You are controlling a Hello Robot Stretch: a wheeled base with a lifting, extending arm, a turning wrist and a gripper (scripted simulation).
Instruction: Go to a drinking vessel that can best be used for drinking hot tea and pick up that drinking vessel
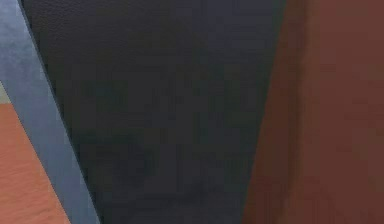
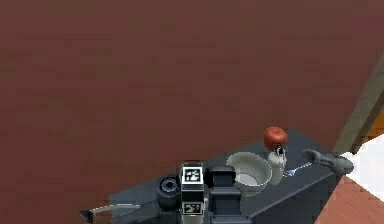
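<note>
1. Standing near the middle of the dark table [image 2: 305,190], a pale cup [image 2: 250,170] is seen.
2. The gripper [image 2: 163,192] is seen toward that table's left end; whether anything is held cannot be told.

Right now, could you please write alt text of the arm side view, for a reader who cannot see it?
A dark tabletop before a red-brown wall carries a pale grey round vessel, with a red ball-shaped thing just behind it. The gripper shows left of the vessel, against the tabletop.
</note>
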